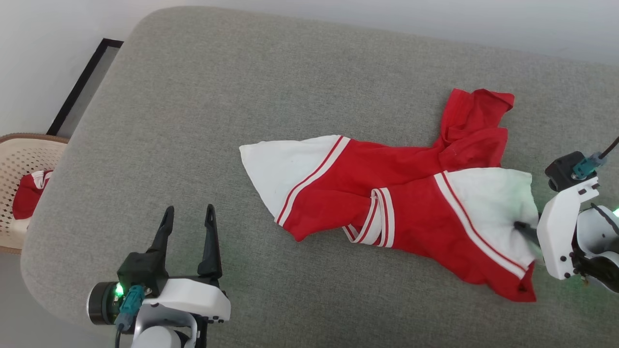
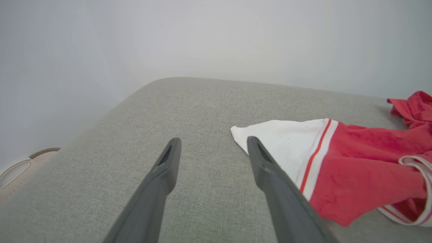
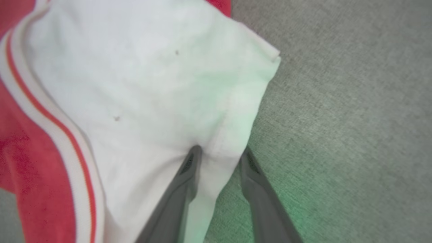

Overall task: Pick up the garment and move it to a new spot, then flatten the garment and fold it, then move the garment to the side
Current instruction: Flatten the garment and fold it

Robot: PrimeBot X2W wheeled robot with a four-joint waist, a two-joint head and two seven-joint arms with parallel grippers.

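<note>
The garment (image 1: 387, 203), bright red with white sleeve ends and striped trim, lies crumpled and twisted across the right half of a grey cushioned surface (image 1: 242, 96). My right gripper (image 1: 527, 232) is at the garment's right white sleeve end (image 3: 152, 84). Its fingers are narrowed around a puckered ridge of white fabric at the sleeve's edge (image 3: 220, 153). My left gripper (image 1: 189, 210) stands open over bare grey fabric at the lower left, apart from the other white sleeve end (image 2: 287, 138), which lies just right of its right finger (image 2: 266, 165).
A pale perforated basket (image 1: 24, 154) holding another red cloth (image 1: 26, 195) stands off the cushion's left edge. A dark-framed strip (image 1: 82, 87) runs along the floor at the upper left. A white wall borders the cushion's far side.
</note>
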